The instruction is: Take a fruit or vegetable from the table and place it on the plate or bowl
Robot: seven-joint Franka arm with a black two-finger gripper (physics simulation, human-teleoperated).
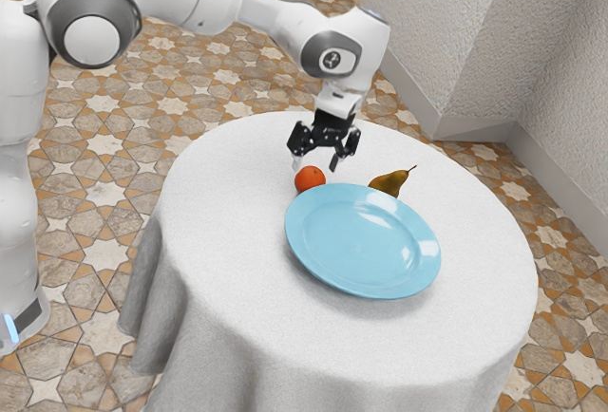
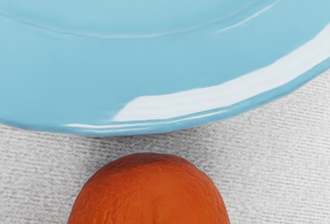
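Beside one plate [image 1: 366, 241]: one orange [image 1: 309, 178], one pear [image 1: 389, 181]

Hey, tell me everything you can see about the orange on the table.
The round orange fruit has a dimpled, matte peel, whole and unmarked. It sits on the white tablecloth, just off the rim of the glossy blue plate, a strip of cloth between them. The open black hand hovers just above it.

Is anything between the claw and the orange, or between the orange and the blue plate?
Nothing visible. The open claw hangs just above the orange, only air between. The orange sits on the cloth beside the blue plate, bare cloth between them. The pear lies off toward the exterior view's right.
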